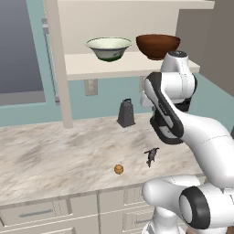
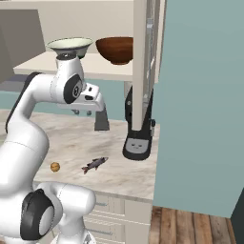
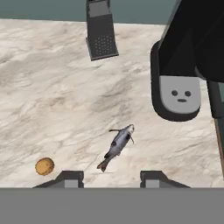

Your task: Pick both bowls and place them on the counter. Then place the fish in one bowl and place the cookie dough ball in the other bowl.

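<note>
Gripper (image 3: 111,176) jaws apart, empty, above counter (image 3: 52,96); fish (image 3: 116,147) at 12 o'clock, dough ball (image 3: 44,166) at 9.

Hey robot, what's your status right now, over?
Gripper open, empty, above counter. Both bowls on shelf. Fish, dough ball on counter. Nothing in the way.

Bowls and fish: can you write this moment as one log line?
bowls: cream-white bowl, reddish-brown bowl on shelf | fish, dough ball on counter | hand: empty
</note>
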Controlling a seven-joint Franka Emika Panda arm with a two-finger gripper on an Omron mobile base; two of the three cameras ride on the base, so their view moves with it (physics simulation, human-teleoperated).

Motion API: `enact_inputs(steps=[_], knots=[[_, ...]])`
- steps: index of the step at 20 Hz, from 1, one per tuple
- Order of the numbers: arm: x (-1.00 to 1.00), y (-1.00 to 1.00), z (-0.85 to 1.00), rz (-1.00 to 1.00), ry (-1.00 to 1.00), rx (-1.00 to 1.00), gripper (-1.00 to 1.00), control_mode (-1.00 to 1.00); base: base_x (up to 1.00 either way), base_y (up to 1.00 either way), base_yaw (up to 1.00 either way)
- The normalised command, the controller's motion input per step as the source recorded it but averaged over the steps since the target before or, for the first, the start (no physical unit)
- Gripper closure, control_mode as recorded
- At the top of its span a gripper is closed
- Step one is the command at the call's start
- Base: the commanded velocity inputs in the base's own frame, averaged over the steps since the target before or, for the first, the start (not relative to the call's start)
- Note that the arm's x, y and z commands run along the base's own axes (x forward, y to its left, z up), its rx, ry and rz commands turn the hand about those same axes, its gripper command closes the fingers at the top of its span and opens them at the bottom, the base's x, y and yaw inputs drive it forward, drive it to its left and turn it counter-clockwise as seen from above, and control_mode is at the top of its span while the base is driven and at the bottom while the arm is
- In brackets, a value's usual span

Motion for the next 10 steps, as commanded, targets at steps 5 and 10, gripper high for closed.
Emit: enact_inputs(steps=[5, 10], knots=[[-0.12, 0.0, 0.0, 0.0, 0.0, 0.03, -1.0, -1.0, 0.0, 0.0, 0.0], [-0.3, 0.14, 0.03, -0.12, -0.12, 0.18, -1.0, -1.0, 0.0, 0.0, 0.0]])
